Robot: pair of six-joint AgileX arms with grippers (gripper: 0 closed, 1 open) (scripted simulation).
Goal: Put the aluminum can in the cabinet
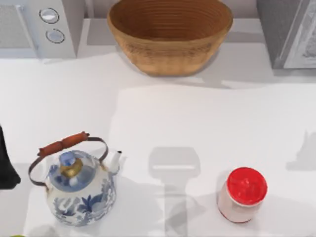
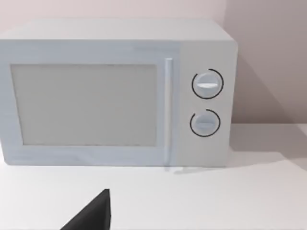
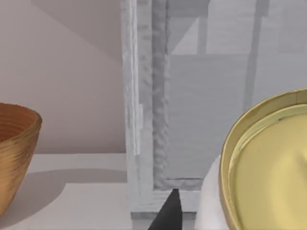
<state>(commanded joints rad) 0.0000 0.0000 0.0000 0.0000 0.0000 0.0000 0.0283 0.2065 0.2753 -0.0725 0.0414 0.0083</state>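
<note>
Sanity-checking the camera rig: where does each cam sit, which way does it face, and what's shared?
Top view: above the table, looking down at kettle, red-lidded jar, basket; left arm at the left edge.
Left wrist view: low, facing the microwave; dark fingertip.
Right wrist view: low, facing the cabinet; yellow can close by.
Shared: basket, microwave, cabinet.

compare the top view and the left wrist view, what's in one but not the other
Top view alone: the kettle at front left, a red-lidded jar at front right, the basket at the back middle, and the cabinet at the back right corner.

Left wrist view alone: the microwave's whole door window, seen from the front, plus a dark tip of the left hand at the frame's edge.

Both: the microwave with its two dials, and the white table.
</note>
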